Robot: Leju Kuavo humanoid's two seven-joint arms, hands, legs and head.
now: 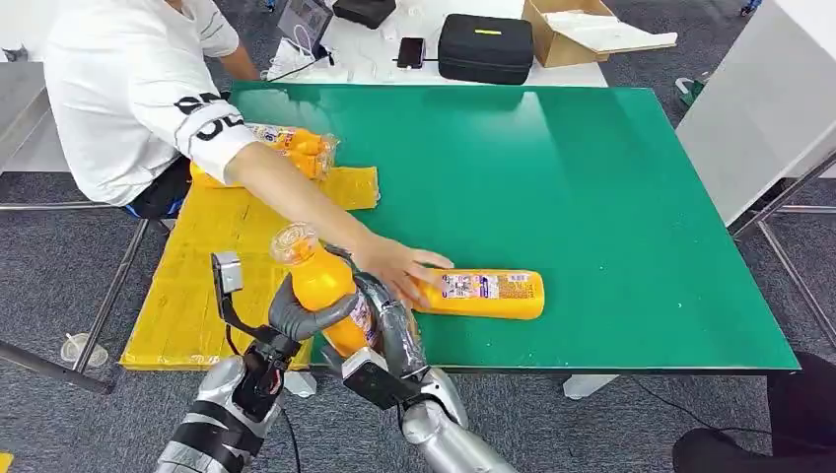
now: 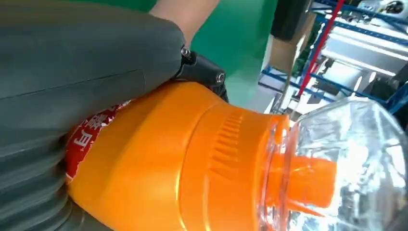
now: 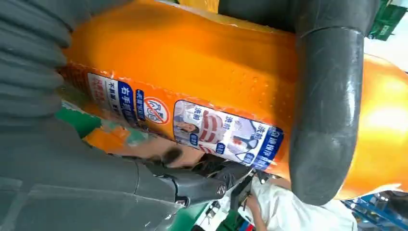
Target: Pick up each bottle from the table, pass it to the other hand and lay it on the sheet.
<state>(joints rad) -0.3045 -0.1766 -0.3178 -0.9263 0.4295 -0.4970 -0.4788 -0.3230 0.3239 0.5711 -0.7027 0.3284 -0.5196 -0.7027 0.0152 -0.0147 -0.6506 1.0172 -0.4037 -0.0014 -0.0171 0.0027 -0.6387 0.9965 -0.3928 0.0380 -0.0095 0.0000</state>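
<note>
Green tabletop (image 1: pixel 611 177) carries a yellow sheet (image 1: pixel 197 286) along its left edge, bearing 2 wrapped orange bottles (image 1: pixel 296 148). A person's hand (image 1: pixel 394 266) touches another orange bottle (image 1: pixel 483 294) lying flat, its label print unreadable. The left hand (image 1: pixel 306 315), with the open right hand (image 1: pixel 389 330) beside it, wraps fingers around an upright orange bottle (image 1: pixel 320 281) with a Chinese-text label.

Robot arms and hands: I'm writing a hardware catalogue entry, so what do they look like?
Silver metal arms with black joint bands. The left hand and right hand have grey ribbed covers, thick grey thumbs and darker fingers. A black cable runs along the left forearm.
</note>
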